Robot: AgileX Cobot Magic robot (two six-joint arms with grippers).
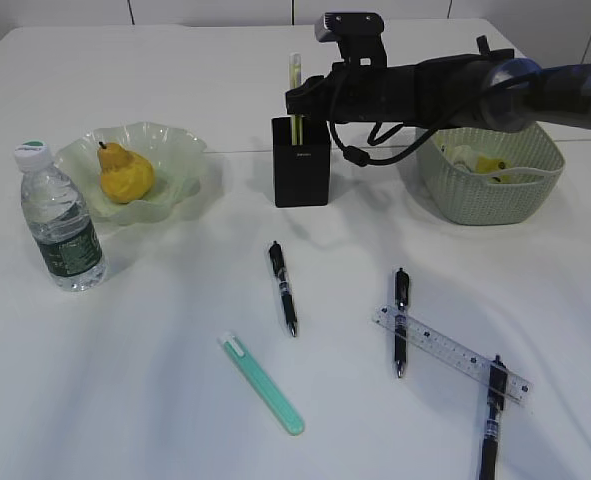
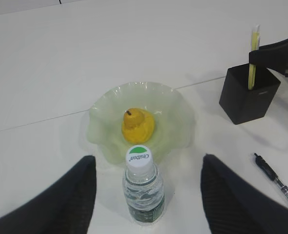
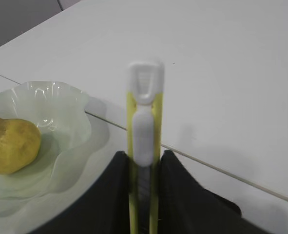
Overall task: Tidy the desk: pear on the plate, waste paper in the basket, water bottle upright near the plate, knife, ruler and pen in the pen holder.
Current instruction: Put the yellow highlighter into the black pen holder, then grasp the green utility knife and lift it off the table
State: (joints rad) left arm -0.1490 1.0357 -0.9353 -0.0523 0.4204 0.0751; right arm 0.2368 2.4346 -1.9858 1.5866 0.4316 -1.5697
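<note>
the white surface [image 1: 175, 400] carries everything. my right arm [image 1: 445, 90] reaches across from the right edge, above the basket [image 1: 495, 190], which sits at the right rear with pale and yellow scraps inside it. at the left rear is the plate [image 1: 165, 150], with the pear [image 1: 125, 175] resting in it, stem up. the water bottle [image 1: 60, 220] stands upright just in front of the plate's left side, white cap on top. my left hand [image 2: 146, 195] is held up well short of the bottle, its two dark fingers [image 2: 75, 195] spread wide and touching nothing.

the pen holder [image 1: 301, 175] stands in the middle rear, between plate and basket. my right hand [image 3: 144, 165] is right over it, its fingers narrow against the sides of a yellow utility knife [image 3: 144, 146] that stands upright with its lower end down in the holder; whether the grip is tight or loosening i cannot tell.

nearer the front edge, the ruler [image 1: 453, 353] lies slanted at the right, with one black pen [image 1: 401, 320] across its left end and another [image 1: 493, 415] across its right end. a third black pen [image 1: 283, 288] lies alone near the middle, and a green utility knife [image 1: 262, 384] lies slanted in front of it.
</note>
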